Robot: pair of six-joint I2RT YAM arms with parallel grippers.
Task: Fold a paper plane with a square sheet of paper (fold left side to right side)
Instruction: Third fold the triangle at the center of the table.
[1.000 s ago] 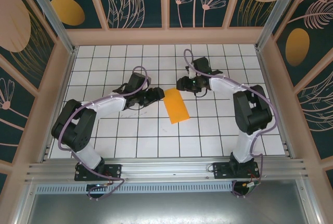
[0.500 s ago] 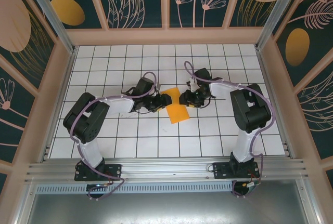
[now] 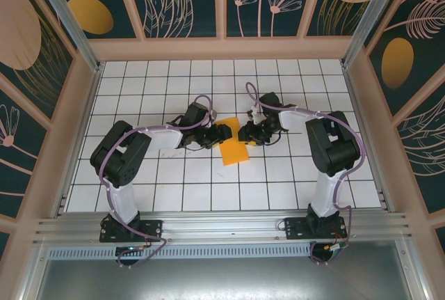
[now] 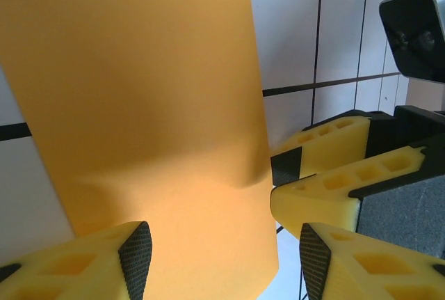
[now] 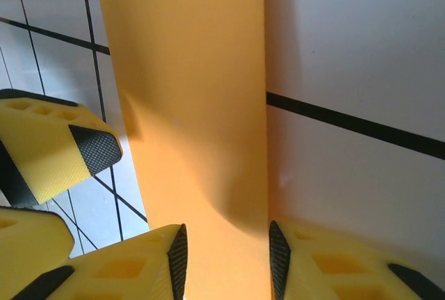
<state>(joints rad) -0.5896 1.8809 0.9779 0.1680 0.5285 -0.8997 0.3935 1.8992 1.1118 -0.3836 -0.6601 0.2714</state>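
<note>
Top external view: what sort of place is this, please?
Probably a robot test cell, not a home: a white gridded table boxed in by painted wall panels, with a left arm and right arm bolted to an aluminium rail.

square sheet of paper [image 3: 233, 150]: plain bright orange | table [image 3: 174, 195]: white tiles, black grid lines | left end effector [image 4: 222, 262], right end effector [image 5: 228, 258]: yellow fingers [image 4: 327, 168], black textured pads [image 4: 135, 248] | arms [image 3: 327, 147]: black and white, purple cables [image 3: 94, 175] | walls [image 3: 281, 18]: dark teal, orange ovals [image 3: 90, 14], pale leaf outlines
</note>
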